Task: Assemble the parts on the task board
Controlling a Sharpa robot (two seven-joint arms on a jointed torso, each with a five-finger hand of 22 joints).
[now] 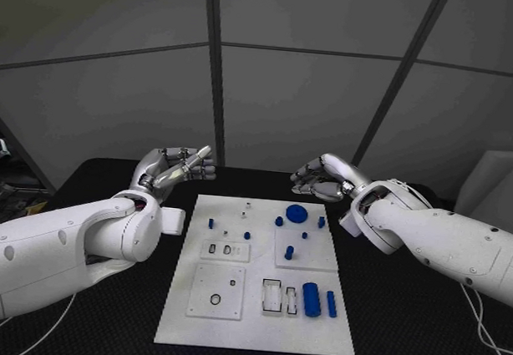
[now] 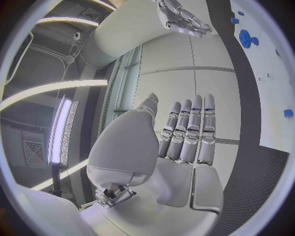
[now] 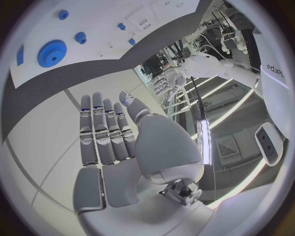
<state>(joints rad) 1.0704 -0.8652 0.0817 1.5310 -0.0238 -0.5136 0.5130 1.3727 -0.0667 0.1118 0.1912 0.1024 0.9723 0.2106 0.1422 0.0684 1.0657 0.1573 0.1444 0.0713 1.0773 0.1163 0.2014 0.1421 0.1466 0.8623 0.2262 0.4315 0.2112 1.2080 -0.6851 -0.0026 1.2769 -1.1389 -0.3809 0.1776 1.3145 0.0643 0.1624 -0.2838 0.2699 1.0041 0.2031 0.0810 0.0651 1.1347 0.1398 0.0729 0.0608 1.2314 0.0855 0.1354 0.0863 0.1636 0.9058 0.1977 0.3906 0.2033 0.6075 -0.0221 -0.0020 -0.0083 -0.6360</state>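
Note:
The white task board (image 1: 256, 328) lies in the middle of the black table. On it are a blue gear (image 1: 297, 213), several small blue pegs such as one (image 1: 279, 221), and a blue cylinder (image 1: 311, 300) beside a thinner blue bar (image 1: 332, 304) at the near right. My left hand (image 1: 179, 168) hovers beyond the board's far left corner, fingers straight and empty (image 2: 184, 135). My right hand (image 1: 321, 179) hovers beyond the far right corner, likewise flat and holding nothing (image 3: 107, 137). The gear (image 3: 51, 52) and board (image 2: 270, 98) show at the wrist views' rims.
Raised white plates with slots and holes (image 1: 218, 291) sit on the board's near left and middle. Black table (image 1: 400, 341) surrounds the board on all sides. A grey panelled wall (image 1: 289, 80) stands behind the table.

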